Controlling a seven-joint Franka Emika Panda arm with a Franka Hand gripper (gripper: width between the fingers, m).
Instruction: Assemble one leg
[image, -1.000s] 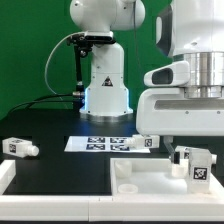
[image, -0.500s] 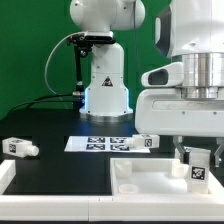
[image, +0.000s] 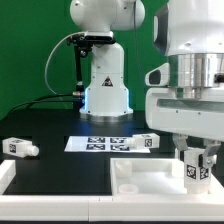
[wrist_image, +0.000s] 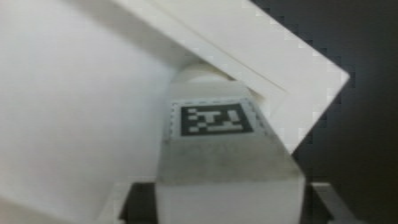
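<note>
My gripper is shut on a leg, a short white peg with a black-and-white tag. It holds the leg upright in the near right corner of the large white tray-like part. In the wrist view the leg fills the middle, its tag facing the camera. Dark fingers press on both of its sides, and the tray's corner lies beneath it. A second leg lies at the exterior view's left. A third leg lies by the marker board.
The marker board lies flat in front of the robot base. A white rim runs along the table's edge at the exterior view's left. A green backdrop stands behind.
The gripper has turned almost in place with the leg. The leg now stands turned in the tray's corner.
</note>
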